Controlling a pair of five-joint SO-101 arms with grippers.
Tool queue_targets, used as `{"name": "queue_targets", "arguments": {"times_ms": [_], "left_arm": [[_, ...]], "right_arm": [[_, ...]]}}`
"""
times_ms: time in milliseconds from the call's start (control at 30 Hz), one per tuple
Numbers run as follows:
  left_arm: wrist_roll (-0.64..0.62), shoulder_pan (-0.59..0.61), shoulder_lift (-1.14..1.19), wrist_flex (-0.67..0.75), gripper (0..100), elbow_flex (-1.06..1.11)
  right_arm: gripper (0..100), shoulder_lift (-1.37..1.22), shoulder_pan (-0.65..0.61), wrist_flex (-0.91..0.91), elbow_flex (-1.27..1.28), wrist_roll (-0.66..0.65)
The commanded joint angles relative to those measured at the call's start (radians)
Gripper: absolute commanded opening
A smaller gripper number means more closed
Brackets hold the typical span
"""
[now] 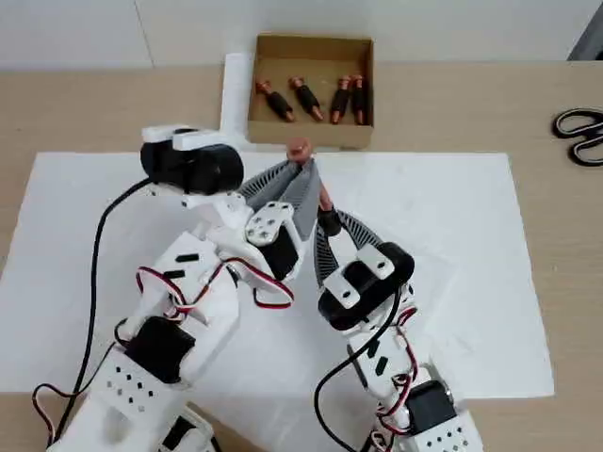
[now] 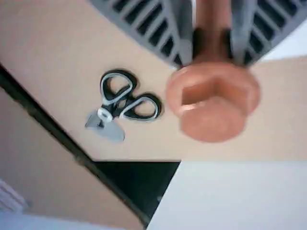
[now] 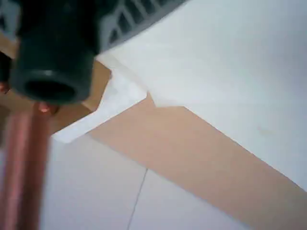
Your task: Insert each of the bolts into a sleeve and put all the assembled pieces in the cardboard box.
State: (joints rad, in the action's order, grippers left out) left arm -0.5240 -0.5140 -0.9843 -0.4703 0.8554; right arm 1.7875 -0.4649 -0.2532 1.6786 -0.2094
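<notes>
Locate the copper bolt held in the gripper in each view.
High view: bolt head at the left gripper tips, by the cardboard box front wall.
Left wrist view: bolt head close up in that gripper, scissors beyond.
Right wrist view: bolt shaft leading to the black sleeve.
Shared landmark: the tan table.

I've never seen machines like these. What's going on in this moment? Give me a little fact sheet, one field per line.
Left pincer: shut on copper bolt
Right pincer: shut on black sleeve
Bolt and sleeve: close together, but the sleeve's opening looks empty
Cardboard box: four assembled pieces inside
Under the arms: white sheet
Off to the side: scissors on the table
</notes>
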Motion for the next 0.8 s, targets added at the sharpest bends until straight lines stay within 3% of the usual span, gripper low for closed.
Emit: {"name": "queue_targets", "arguments": {"times_ms": [0,267,533,767], "left_arm": [[-0.002,-0.008,-0.026,0.002,1,0.019],[0.018,-0.006,-0.028,0.003,1,0.031],[0.126,-0.012,-0.028,0.163,1,0.11],[0.127,-0.012,-0.032,0.173,1,0.168]], "right_arm": [[0.5,0.018,0.001,0.025,0.005,-0.003],[0.5,0.018,0.001,0.025,0.005,-0.003],[0.5,0.018,0.001,0.025,0.005,-0.003],[0.5,0.018,0.001,0.025,0.005,-0.003]]}}
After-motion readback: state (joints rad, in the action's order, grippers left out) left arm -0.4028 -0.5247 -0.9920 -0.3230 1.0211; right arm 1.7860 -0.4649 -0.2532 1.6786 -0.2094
